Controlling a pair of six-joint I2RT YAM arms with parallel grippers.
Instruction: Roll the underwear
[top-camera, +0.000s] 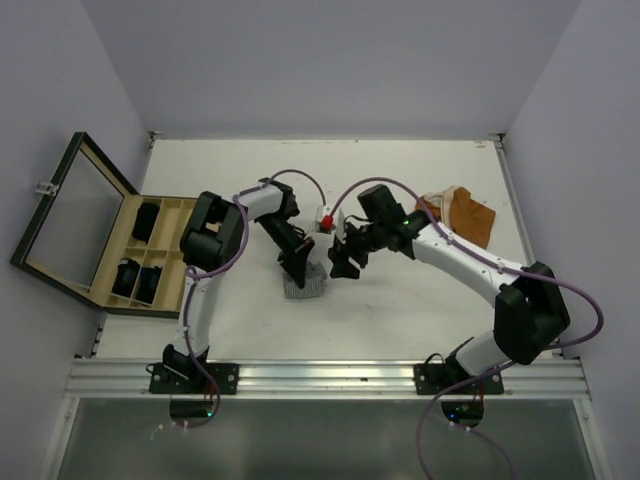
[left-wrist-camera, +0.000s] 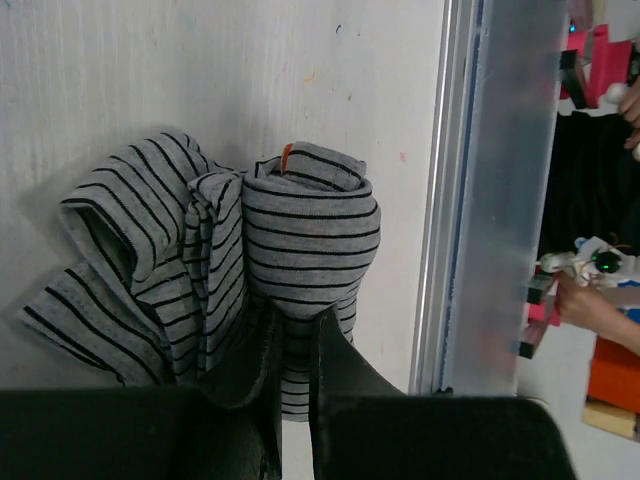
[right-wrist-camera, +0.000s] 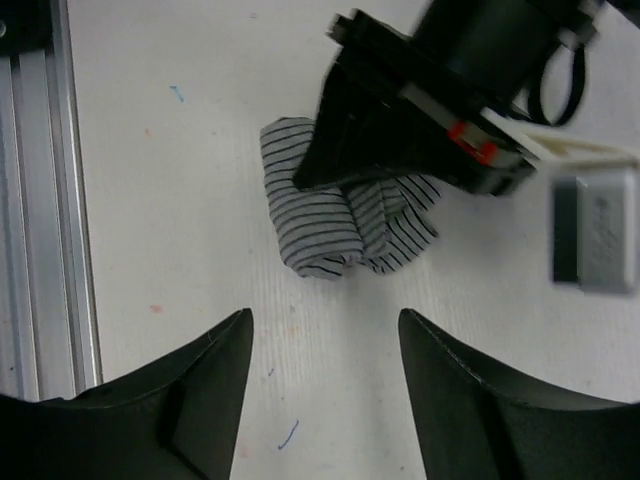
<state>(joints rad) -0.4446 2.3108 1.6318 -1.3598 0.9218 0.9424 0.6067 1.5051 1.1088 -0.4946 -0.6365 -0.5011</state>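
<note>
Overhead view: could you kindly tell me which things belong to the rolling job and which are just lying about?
Job: striped underwear, clamped by the left gripper; orange-brown underwear; black underwear in the wooden box; open right gripper.
Lying about: the wooden box itself, lid up.

The grey, black-striped underwear (left-wrist-camera: 310, 230) is soft knit cloth; the white table (right-wrist-camera: 170, 200) beneath is matt and faintly scuffed. The silver rail (top-camera: 330, 378) along its near edge is smooth metal.

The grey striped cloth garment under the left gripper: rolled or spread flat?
Partly rolled: the grey striped cloth garment has one roll, pinched by the left gripper; the rest lies bunched.
</note>
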